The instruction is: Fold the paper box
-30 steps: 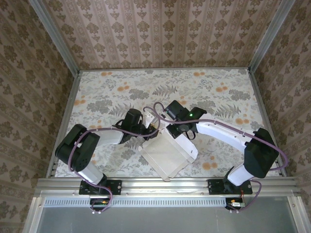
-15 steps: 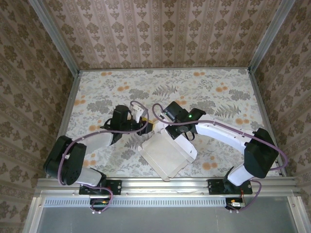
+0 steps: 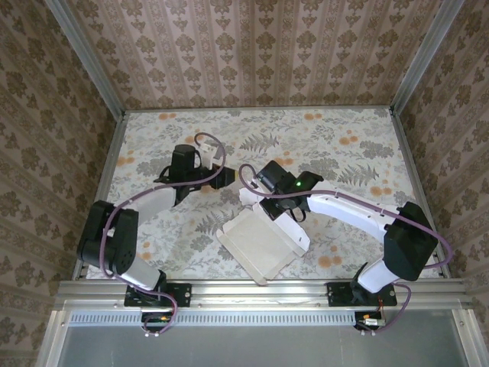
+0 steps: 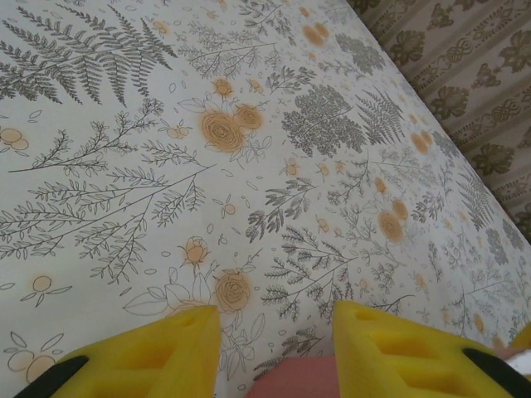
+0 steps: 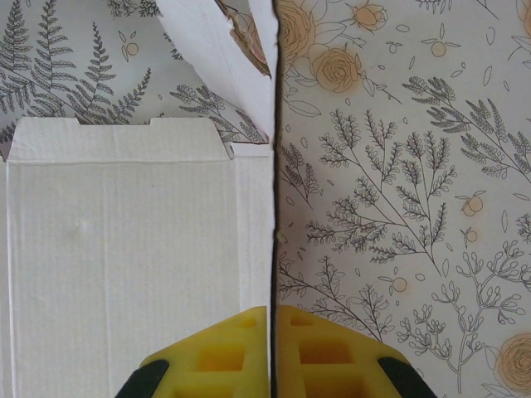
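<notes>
The paper box (image 3: 263, 243) lies open on the floral table, pale inside up, near the front middle. In the right wrist view its whitish panel (image 5: 124, 249) is on the left, and a thin upright wall (image 5: 272, 166) shows edge-on as a dark line. My right gripper (image 5: 272, 319) is shut on that wall, at the box's far corner (image 3: 267, 205). A loose flap (image 5: 216, 50) stands up beyond it. My left gripper (image 3: 224, 178) is open, a little left of the box and apart from it. A salmon-pink patch (image 4: 290, 380) shows low between its yellow fingers (image 4: 158, 352).
The table (image 3: 321, 145) is covered in a fern and flower print and is bare behind the arms. Patterned walls enclose it at the back and on both sides. A metal rail (image 3: 260, 292) carrying the arm bases runs along the near edge.
My left gripper has let go of the box's far-left flap, opened and drawn back to the upper left. The right gripper has kept its grip and stayed put.
</notes>
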Tool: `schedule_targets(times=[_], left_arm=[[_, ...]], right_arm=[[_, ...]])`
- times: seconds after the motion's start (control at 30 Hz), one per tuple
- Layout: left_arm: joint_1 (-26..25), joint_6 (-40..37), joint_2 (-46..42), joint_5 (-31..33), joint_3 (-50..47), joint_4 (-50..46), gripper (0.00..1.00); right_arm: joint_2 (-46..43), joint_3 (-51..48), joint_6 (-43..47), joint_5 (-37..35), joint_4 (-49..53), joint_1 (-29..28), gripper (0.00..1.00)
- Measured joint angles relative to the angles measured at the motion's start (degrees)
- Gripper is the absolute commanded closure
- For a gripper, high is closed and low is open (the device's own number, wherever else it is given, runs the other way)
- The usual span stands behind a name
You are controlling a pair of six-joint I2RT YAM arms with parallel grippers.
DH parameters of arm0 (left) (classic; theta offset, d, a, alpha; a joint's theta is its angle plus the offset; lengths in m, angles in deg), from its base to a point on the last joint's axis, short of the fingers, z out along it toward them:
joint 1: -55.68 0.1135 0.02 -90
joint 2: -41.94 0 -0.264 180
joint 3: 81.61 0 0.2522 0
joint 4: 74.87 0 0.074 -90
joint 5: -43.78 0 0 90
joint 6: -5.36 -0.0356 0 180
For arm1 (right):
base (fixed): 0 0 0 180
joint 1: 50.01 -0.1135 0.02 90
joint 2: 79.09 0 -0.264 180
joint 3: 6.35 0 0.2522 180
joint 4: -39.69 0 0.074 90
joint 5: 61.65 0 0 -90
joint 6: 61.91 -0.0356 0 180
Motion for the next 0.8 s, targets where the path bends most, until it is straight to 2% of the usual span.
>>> schedule_targets(times=[0.23,0.47,0.8], left_arm=[[-2.14,-2.08,3.41,-1.36,3.23,-3.98,0.59],[-4.26,-4.76,3.39,-4.63,3.23,-4.55,0.58],[-4.79,-6.67,1.33,-7.65,2.47,-5.6,0.58]], right_arm=[[-0.26,-0.42,0.0,0.0,-0.48,-0.17,0.98],[-0.26,-0.42,-0.02,-0.28,-0.44,-0.2,0.98],[-0.26,-0.42,-0.04,-1.09,-0.44,-0.2,0.98]])
